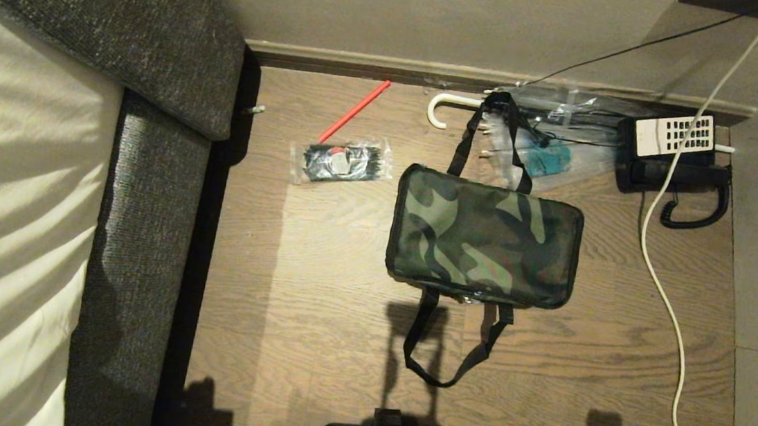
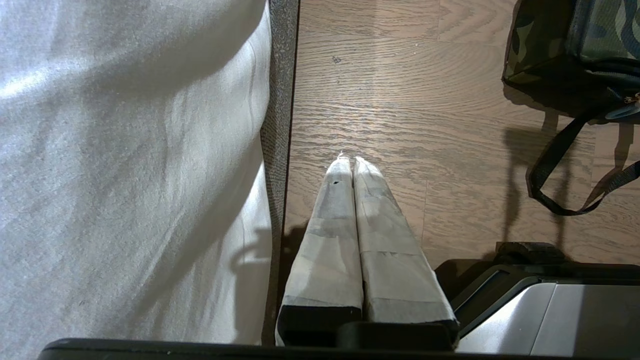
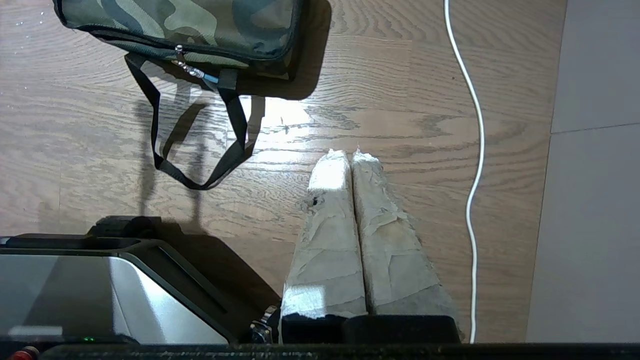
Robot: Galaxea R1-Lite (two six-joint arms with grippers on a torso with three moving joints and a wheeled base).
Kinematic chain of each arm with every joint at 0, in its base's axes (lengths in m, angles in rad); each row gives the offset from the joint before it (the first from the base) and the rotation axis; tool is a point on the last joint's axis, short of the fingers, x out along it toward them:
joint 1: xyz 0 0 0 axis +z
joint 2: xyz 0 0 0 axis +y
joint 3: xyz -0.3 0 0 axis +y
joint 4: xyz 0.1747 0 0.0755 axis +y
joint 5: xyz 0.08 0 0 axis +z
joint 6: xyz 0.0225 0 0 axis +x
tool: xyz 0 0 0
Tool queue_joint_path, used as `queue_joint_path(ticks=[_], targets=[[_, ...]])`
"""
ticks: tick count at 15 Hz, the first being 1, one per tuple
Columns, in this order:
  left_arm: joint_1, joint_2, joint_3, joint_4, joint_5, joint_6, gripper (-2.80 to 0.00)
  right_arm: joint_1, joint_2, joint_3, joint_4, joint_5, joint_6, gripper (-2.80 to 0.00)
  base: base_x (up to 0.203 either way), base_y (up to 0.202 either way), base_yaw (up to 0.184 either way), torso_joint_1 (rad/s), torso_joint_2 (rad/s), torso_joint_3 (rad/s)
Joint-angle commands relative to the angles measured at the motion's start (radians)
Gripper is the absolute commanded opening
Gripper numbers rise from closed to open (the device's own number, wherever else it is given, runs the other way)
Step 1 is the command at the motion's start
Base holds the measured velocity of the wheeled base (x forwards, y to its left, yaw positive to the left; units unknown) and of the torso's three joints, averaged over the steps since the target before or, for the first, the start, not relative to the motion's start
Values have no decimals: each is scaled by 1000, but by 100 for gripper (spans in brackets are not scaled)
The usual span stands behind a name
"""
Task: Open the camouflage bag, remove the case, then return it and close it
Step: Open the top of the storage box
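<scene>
Bag [image 1: 484, 237]: one; shut grippers [image 2: 348, 161] [image 3: 351, 154]: two

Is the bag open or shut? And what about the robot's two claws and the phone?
Bag: zipped shut, lying flat on the floor.
Left gripper: shut, empty, beside the bed.
Right gripper: shut, empty, above the floor.
Phone: handset on its cradle.

Camouflage bag [image 1: 484, 237]: green-and-dark camo, black straps. Floor [image 1: 318, 270]: brown woodgrain. Telephone [image 1: 676, 161] black with white keypad; stick [image 1: 354, 111] red.
</scene>
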Motion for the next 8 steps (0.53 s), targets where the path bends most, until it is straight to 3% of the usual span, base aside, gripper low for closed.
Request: queue_joint_path(ticks=[1, 8], targets=[[0, 1, 2, -2, 0, 0, -280, 0, 0, 0, 0, 0, -1, -280, 0, 0, 0, 0, 0, 0], [0, 0, 2, -1, 0, 0, -280, 0, 0, 1, 0, 0, -1, -280, 0, 0, 0, 0, 0, 0]])
